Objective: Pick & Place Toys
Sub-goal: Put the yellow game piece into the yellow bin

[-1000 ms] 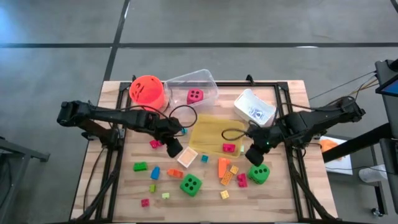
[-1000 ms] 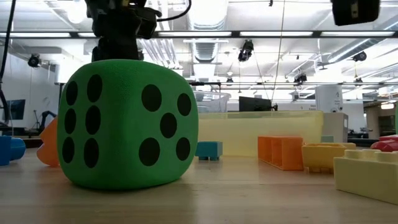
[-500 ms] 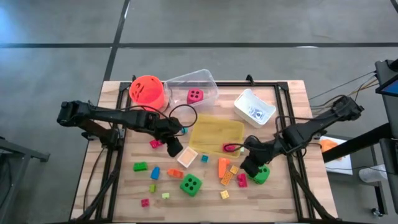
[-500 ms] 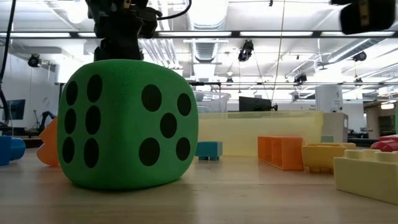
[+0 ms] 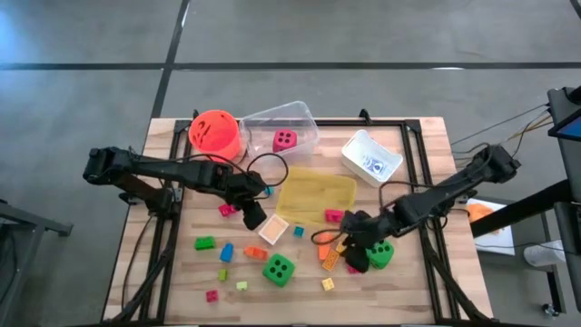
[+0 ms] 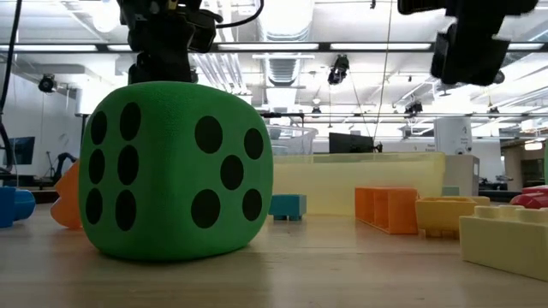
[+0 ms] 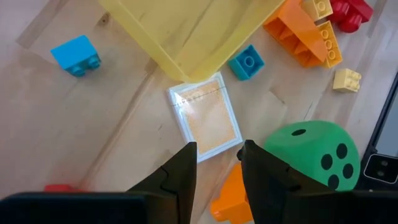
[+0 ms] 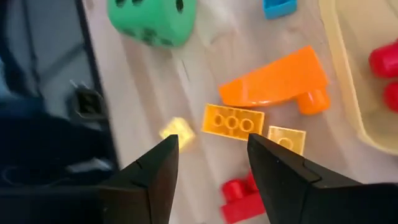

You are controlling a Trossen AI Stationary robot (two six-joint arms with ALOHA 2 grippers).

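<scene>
Right gripper [image 5: 352, 255]: the fingers [image 8: 283, 177] are spread with nothing between them, and the gripper hangs above the table [image 5: 399, 295] over a cluster of small blocks. Directly below lie an orange studded brick [image 8: 233, 122], a yellow block [image 8: 286, 139] and a red block [image 8: 242, 194]; a larger orange wedge piece [image 8: 277, 81] lies beside them. This spacing suits a descent onto one small block, probably the orange brick, though the target cannot be told for certain. At 3 o'clock of the gripper, just beside it, sits a green die [image 5: 379, 254].

Left gripper [image 5: 255, 216]: the fingers [image 7: 180, 174] stand close together, a narrow gap showing, holding nothing. The gripper waits above a small white-framed square [image 7: 206, 117] at the 7 o'clock corner of the yellow tray [image 5: 309, 193].

A red toy [image 5: 334, 215] lies in the tray. Remaining toys are scattered toward 6 o'clock, including a second green die [image 5: 279, 269]. A pink die [image 5: 284, 140] lies in the clear bin [image 5: 305, 116].
</scene>
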